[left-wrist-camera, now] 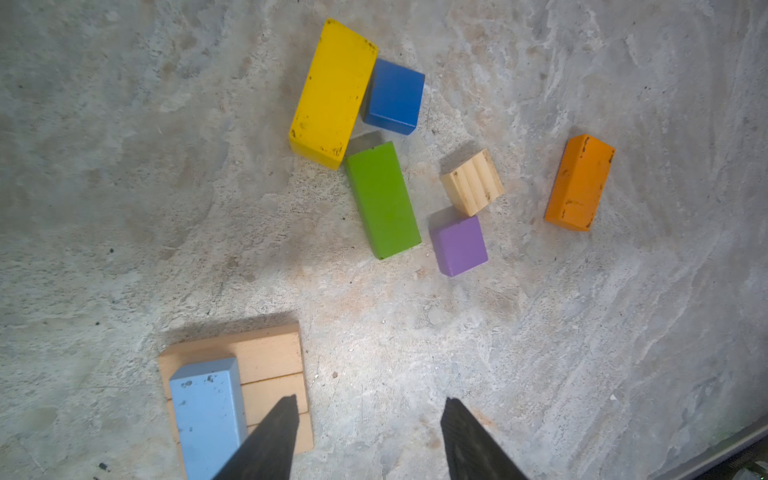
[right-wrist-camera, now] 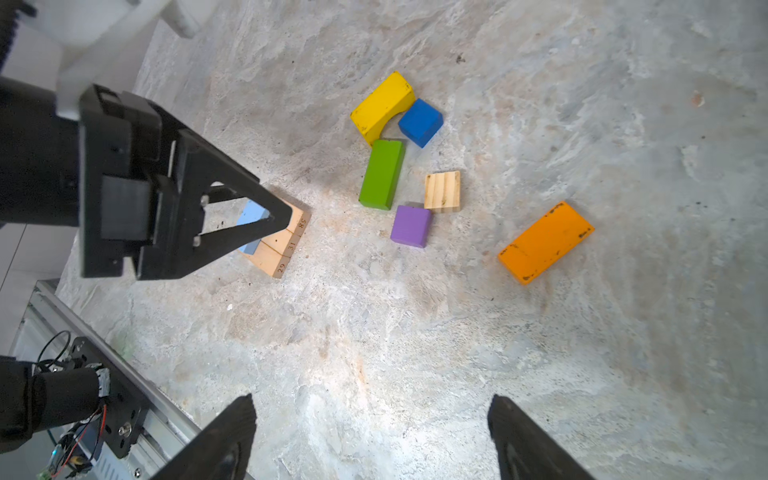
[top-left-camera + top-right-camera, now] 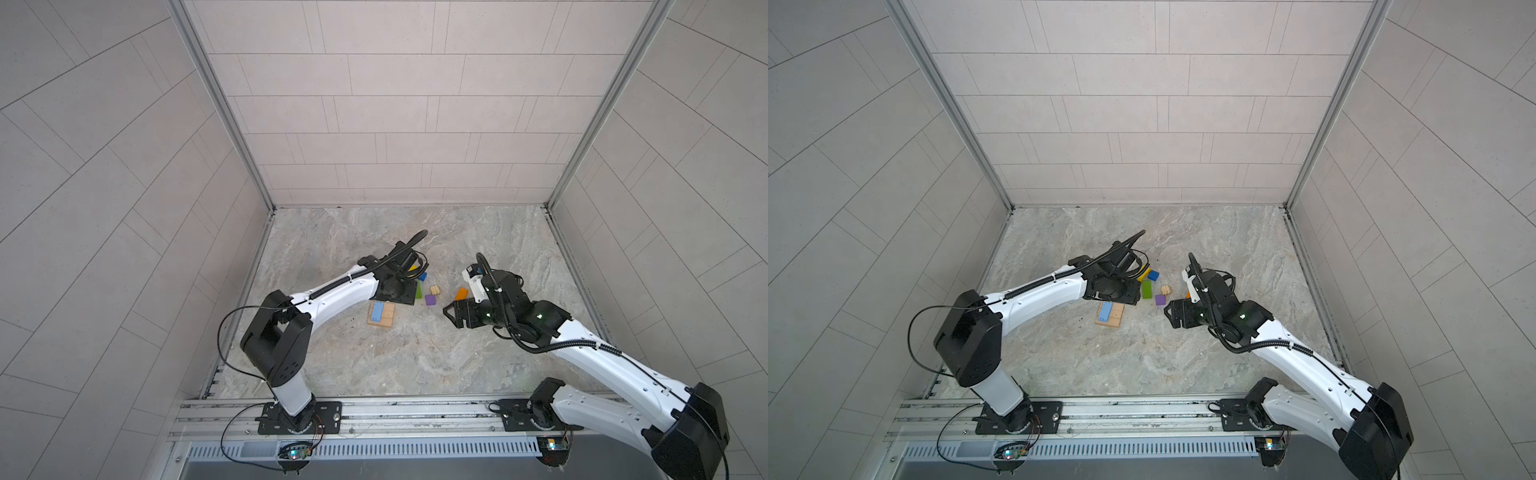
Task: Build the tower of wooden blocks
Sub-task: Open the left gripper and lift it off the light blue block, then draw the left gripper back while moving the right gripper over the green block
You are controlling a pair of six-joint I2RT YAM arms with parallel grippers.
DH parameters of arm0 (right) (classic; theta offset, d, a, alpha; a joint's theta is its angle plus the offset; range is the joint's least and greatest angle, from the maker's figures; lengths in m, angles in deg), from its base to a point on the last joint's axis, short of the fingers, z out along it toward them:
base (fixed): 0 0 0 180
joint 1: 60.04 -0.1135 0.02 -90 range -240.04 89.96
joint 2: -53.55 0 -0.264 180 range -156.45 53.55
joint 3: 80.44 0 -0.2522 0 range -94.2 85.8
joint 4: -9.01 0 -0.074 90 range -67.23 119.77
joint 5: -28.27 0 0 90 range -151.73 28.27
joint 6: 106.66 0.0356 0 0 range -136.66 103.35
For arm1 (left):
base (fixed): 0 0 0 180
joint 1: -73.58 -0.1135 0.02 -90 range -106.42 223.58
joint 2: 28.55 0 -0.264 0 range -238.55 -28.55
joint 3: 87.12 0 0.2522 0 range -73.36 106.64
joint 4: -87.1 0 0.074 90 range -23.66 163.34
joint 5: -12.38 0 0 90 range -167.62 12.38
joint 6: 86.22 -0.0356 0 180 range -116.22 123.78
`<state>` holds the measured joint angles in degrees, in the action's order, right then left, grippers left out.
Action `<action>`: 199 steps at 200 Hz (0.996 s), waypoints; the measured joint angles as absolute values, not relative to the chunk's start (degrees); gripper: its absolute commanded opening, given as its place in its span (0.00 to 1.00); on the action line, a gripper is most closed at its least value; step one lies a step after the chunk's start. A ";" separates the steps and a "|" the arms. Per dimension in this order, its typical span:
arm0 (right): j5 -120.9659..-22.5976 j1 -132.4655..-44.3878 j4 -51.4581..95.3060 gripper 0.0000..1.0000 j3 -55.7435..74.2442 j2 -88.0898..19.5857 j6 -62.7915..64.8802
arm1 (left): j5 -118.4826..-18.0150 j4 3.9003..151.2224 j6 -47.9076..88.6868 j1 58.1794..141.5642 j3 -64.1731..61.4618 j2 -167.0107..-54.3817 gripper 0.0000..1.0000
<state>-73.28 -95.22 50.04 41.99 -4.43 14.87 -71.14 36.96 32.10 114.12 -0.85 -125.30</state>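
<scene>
Wood block tower (image 3: 380, 314) is barely begun. Three plain tan wooden bars (image 1: 270, 357) lie side by side as a base, and one light-blue wooden bar (image 1: 205, 415) lies flat across them. It sits on the marbled grey tabletop (image 3: 415, 365), just below and left of the middle in both top views.

Six pieces are yet to go on, I'd judge, all loose just up and to the right of it. A yellow painted block (image 1: 332, 93) touches a dark-blue cube (image 1: 395, 97). Near them lie a green bar (image 1: 382, 199), a small ridged tan cube (image 1: 471, 183) and a purple cube (image 1: 459, 245), with an orange bar (image 1: 579, 183) further off alone.

The left gripper (image 1: 370, 436) hangs over the tower's edge, jaws spread and pinching nothing. The right gripper (image 2: 374, 436) is over bare table, jaws wide apart and empty too.

Only the right wrist view shows that the yellow block is an arch with a curved cut-out, and that numbers are stamped on the tan bars' ends. In the left wrist view it looks like a plain bar. In both top views the left arm covers most of the yellow block, and in a top view the right arm hides nearly all of the orange bar (image 3: 1187, 296).
</scene>
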 measured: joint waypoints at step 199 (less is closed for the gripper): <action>-68.43 -96.86 40.12 0.47 19.76 -47.16 18.44 | -57.15 27.19 19.60 95.65 -9.06 -101.59 0.88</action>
